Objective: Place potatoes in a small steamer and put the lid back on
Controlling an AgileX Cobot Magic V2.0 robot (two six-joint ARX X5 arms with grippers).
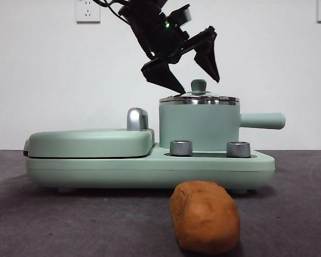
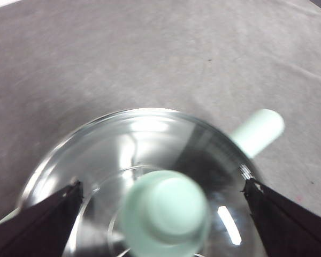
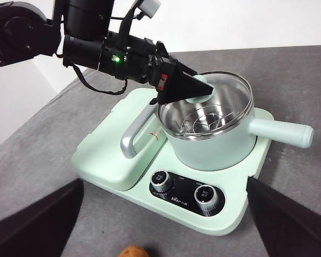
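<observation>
Nothing is done yet, as far as I can judge: the lid [image 1: 199,98] sits on the steamer [image 1: 199,127], and the potato [image 1: 205,216] lies on the table at about 6 o'clock from the pot in the front view. My left gripper [image 1: 191,68] hangs tilted over the lid, jaws spread wide either side of the knob [image 2: 166,213], not touching it. My right gripper [image 3: 160,225] waits well back, jaws apart and empty.
</observation>
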